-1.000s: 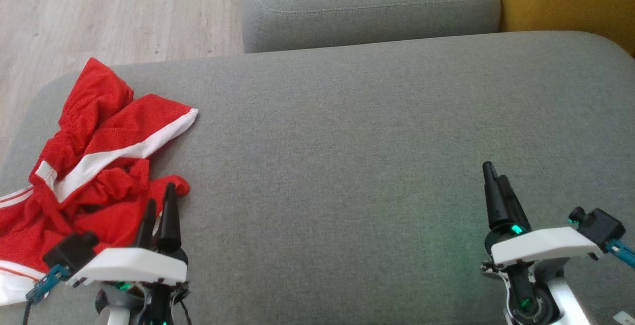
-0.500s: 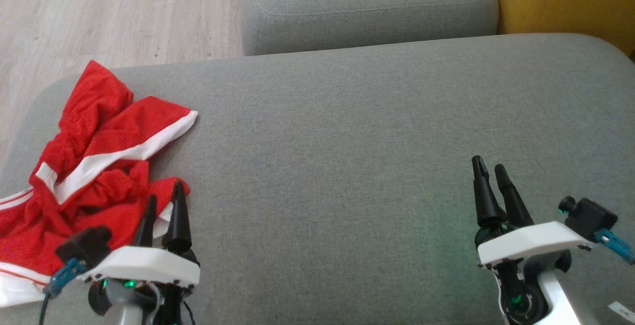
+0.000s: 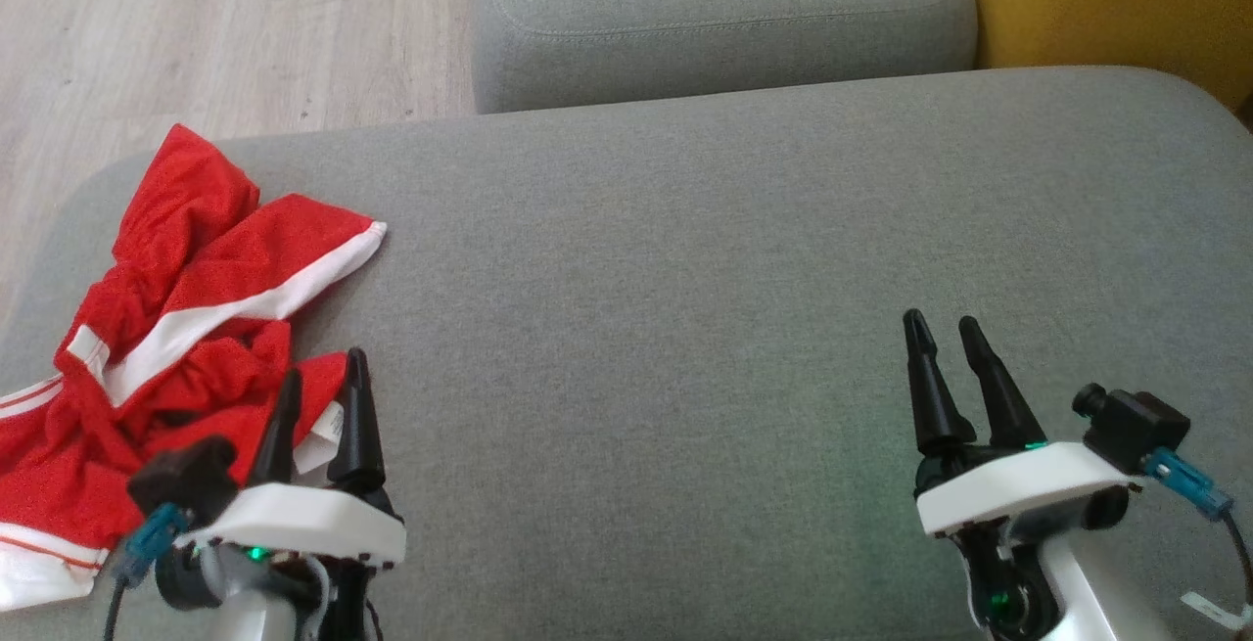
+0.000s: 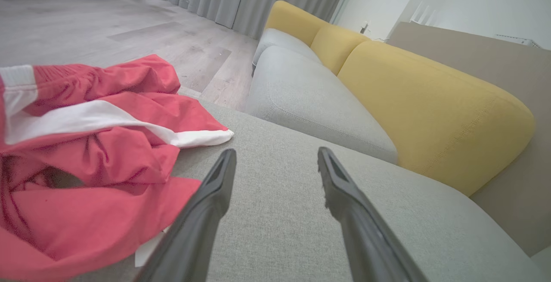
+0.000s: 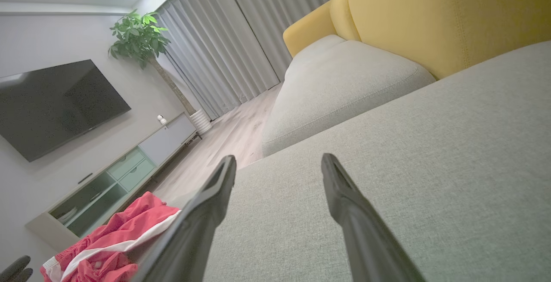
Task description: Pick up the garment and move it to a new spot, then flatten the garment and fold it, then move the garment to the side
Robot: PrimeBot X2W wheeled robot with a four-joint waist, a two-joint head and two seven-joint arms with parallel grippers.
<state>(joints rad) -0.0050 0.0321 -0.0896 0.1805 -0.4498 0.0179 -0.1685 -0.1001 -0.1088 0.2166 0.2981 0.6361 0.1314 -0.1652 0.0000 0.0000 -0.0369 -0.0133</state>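
Garment (image 3: pixel 186 298) at left on cushion (image 3: pixel 685 279), left end effector (image 3: pixel 323 365) beside it, right end effector (image 3: pixel 941 319) opposite

Right tool (image 3: pixel 940 320) still open, farther left

Items were counted as follows. There was one garment (image 3: pixel 186 328), red with white stripes. There were two grippers, the left gripper (image 3: pixel 323 367) and the right gripper (image 3: pixel 941 320). Each carried two dark fingers (image 3: pixel 357 426), four in total. The head view held two grey cushions, a near cushion (image 3: pixel 685 279) and a far cushion (image 3: pixel 715 15). There was one television (image 5: pixel 56 105) and one potted plant (image 5: pixel 137 41).
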